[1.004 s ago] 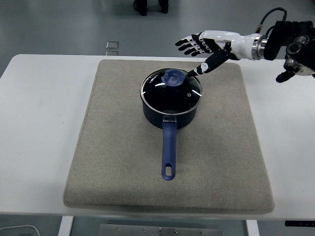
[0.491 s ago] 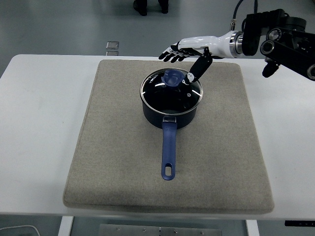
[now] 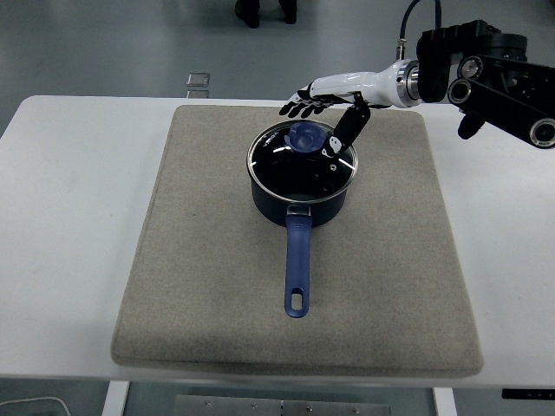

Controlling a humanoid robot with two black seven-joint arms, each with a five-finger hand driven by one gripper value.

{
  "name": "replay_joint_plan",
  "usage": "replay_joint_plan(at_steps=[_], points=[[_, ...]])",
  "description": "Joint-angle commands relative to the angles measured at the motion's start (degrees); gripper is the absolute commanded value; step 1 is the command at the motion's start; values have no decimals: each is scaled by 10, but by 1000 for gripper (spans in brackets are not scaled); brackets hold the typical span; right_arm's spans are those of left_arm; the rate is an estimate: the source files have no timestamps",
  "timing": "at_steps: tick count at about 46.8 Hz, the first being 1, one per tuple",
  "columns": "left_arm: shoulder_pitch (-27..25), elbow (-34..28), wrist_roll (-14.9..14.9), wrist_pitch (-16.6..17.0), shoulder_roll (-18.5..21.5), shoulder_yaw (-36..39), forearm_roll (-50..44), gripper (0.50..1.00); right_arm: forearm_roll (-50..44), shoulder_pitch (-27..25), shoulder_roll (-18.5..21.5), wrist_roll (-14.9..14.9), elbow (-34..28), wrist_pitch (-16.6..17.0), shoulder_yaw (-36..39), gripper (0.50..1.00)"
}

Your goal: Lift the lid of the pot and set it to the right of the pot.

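In the upper right of the frame, the right robot hand (image 3: 334, 104) has a glossy white back and a white wrist shell. Its four fingers (image 3: 299, 107) are black with small white marks at the joints, and the thumb is black with a white tip. Behind the wrist sits a silver metal ring, then bulky black arm housings with round joint caps. A black cable loops up from the arm out of the top edge.

You see only the shoes of a person (image 3: 267, 11), cut off at the frame's top edge.
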Motion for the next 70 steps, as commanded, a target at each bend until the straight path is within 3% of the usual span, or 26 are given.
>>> replay_joint_plan(at_steps=[1, 12, 35, 42, 64, 70], points=[[0, 0, 0, 0, 0, 0, 0, 1000, 0, 0, 0, 0, 0, 1, 1, 909], [0, 0, 0, 0, 0, 0, 0, 1000, -5, -1, 9, 0, 0, 1, 0, 838], [0, 0, 0, 0, 0, 0, 0, 1000, -29, -4, 9, 0, 0, -2, 0, 819], [0, 0, 0, 0, 0, 0, 0, 1000, -29, -3, 9, 0, 0, -2, 0, 793], [0, 0, 0, 0, 0, 0, 0, 1000, -29, -3, 9, 0, 0, 0, 0, 686], [0, 0, 0, 0, 0, 0, 0, 1000, -29, -3, 9, 0, 0, 1, 0, 629]])
